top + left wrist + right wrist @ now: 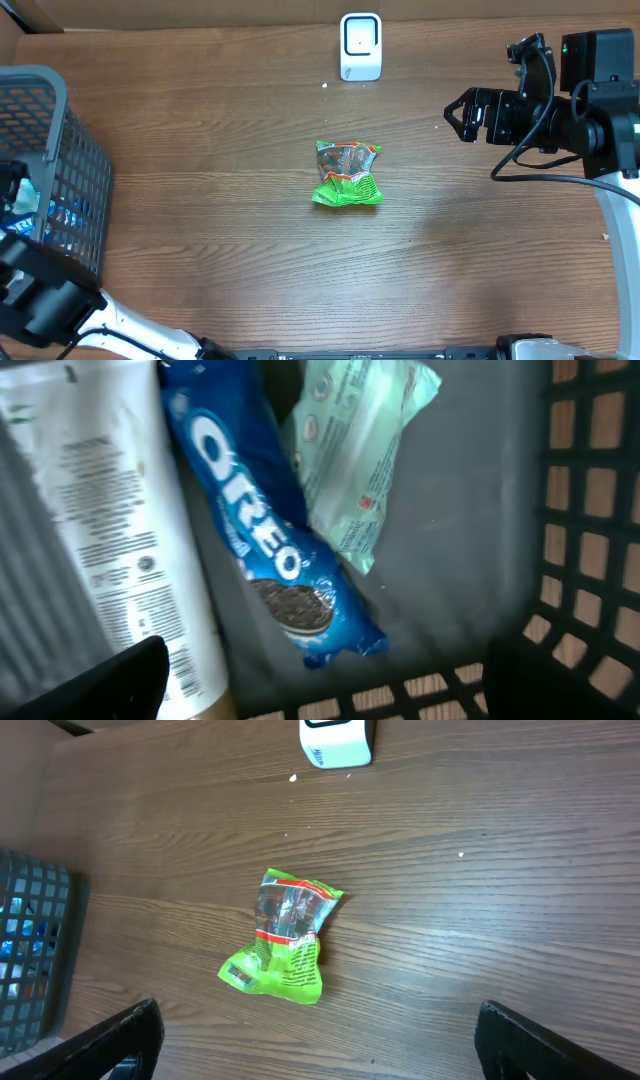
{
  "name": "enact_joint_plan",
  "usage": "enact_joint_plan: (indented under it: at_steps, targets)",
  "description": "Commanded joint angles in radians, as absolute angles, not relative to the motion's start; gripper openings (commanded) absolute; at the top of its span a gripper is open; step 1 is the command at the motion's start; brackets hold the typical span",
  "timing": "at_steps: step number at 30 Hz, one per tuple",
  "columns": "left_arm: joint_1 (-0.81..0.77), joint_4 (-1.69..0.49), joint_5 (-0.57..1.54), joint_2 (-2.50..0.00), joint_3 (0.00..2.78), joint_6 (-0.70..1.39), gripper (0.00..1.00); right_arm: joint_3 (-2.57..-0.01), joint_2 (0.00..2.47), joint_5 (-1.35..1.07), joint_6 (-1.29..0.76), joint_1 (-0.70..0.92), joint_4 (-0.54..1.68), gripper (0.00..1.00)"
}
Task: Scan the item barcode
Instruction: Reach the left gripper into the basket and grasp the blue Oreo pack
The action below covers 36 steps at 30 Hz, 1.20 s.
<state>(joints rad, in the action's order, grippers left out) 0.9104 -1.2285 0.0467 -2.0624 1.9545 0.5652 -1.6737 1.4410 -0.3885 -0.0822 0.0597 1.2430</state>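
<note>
Overhead, green bag (348, 173) on table (200, 120), apart from basket (70, 170), left claw (325, 665) and right claw (320, 1040) spread wide

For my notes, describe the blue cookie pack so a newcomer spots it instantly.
Start at the dark grey plastic mesh basket at the wooden table's left edge. On its floor, the blue Oreo cookie pack lies between a white printed tube and a pale green wrapper; it alone is blue with white lettering.
</note>
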Motion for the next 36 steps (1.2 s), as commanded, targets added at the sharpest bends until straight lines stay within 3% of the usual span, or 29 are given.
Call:
enact_joint_plan:
  at_steps: [1,12,36]
  targets:
    - [0.878,-1.226,-0.037,-2.104,1.953,0.609,0.90,-1.695,1.437,-0.395,-0.081,0.062,1.241,1.00]
    - [0.851,-1.219,-0.082,-2.140,1.931,0.618,0.91,-1.694,1.437,-0.395,-0.081,0.062,1.251,1.00]
    - [0.844,-0.985,-0.108,-2.140,1.651,0.617,0.89,-1.695,1.437,-0.395,-0.082,0.062,1.251,1.00]
